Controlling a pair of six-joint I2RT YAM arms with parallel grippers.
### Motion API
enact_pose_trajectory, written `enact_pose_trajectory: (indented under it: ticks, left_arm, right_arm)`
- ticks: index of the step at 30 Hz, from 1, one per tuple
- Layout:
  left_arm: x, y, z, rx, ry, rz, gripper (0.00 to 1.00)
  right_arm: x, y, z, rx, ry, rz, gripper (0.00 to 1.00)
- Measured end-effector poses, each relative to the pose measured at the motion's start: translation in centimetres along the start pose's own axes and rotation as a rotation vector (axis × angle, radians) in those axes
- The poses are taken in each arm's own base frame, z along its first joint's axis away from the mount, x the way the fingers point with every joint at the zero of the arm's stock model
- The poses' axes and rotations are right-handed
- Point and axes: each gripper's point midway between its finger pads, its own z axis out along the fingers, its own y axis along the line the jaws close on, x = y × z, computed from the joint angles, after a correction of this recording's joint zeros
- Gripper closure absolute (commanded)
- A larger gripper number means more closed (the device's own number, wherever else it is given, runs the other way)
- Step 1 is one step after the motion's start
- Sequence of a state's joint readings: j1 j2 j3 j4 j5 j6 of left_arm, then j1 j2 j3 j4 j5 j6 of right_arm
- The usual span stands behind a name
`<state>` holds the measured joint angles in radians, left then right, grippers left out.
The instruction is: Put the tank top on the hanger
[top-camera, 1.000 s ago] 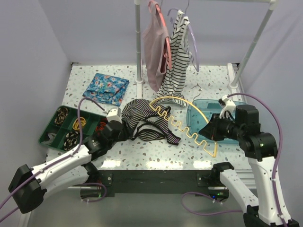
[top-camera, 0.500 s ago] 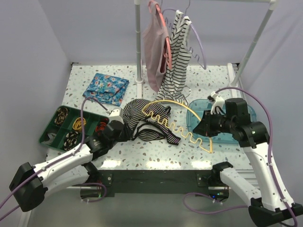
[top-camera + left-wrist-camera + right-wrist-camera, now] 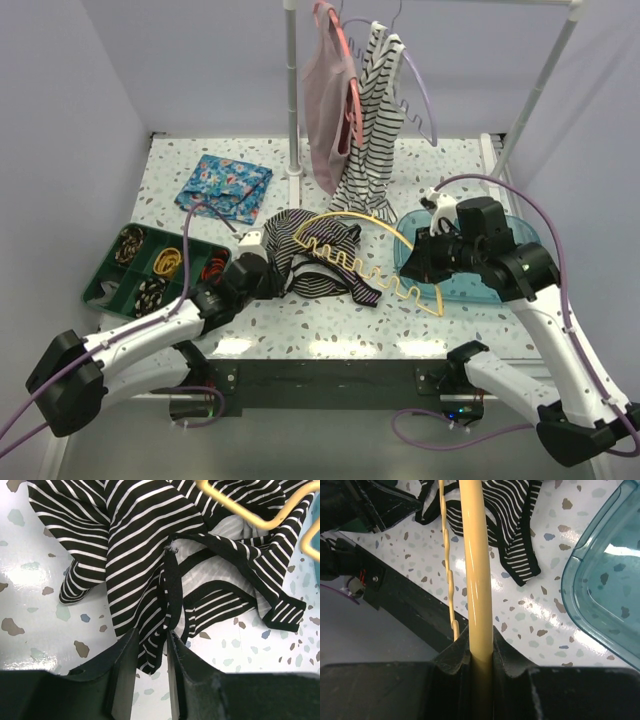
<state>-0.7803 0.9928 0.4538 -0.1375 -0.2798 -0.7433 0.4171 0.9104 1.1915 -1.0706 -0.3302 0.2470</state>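
Note:
The tank top point(image 3: 312, 262), black with thin white stripes, lies crumpled on the table at centre. My left gripper point(image 3: 262, 278) is at its left edge, closing on a fold of its dark-trimmed fabric; the left wrist view shows the tank top point(image 3: 135, 545) between the fingers of the left gripper point(image 3: 151, 640). My right gripper point(image 3: 420, 262) is shut on one end of the yellow hanger point(image 3: 365, 266), whose arched top and wavy bar reach left over the tank top. The right wrist view shows the hanger point(image 3: 476, 570) clamped in the right gripper point(image 3: 481, 645), the tank top point(image 3: 505, 515) beyond.
A clear teal bin point(image 3: 490, 280) sits under the right arm. A green organiser tray point(image 3: 105, 285) is at the left, a floral cloth point(image 3: 225, 187) behind it. On the rack point(image 3: 292, 90) hang a pink top point(image 3: 325, 100) and a white striped garment point(image 3: 375, 120).
My right gripper has carried the yellow hanger slightly left, and it still lies over the tank top. My left gripper, still on the fabric, has hardly moved.

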Motion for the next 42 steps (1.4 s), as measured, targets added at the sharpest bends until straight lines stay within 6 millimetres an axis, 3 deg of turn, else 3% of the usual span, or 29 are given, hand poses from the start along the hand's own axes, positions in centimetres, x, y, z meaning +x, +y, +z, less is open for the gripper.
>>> enact_pose_trajectory:
  ticks: [4,6,19,29,35,42]
  left_arm:
    - [0.1,0.2,0.5,-0.019,0.002,0.009,0.96]
    - [-0.2,0.5,0.8,-0.049,-0.003,0.010,1.00]
    - [-7.1,0.2,0.6,-0.179,-0.150,-0.033,1.00]
    - [-8.4,-0.1,0.1,-0.190,-0.167,-0.037,1.00]
    - [-8.7,-0.7,-0.2,-0.162,-0.157,-0.031,1.00]
    - [-10.7,-1.9,-1.8,-0.119,-0.195,-0.028,1.00]
  right_arm:
    - [-0.6,0.4,-0.6,-0.010,-0.022,-0.020,1.00]
    - [-0.4,0.5,-0.7,-0.017,-0.018,-0.022,1.00]
    - [1.5,1.7,-0.7,-0.099,0.027,-0.034,1.00]
    - [2.7,1.5,1.2,-0.131,0.051,-0.010,1.00]
    - [1.7,1.3,2.4,-0.131,-0.020,0.005,1.00]
    - [1.1,1.9,4.9,-0.174,-0.062,0.002,1.00]
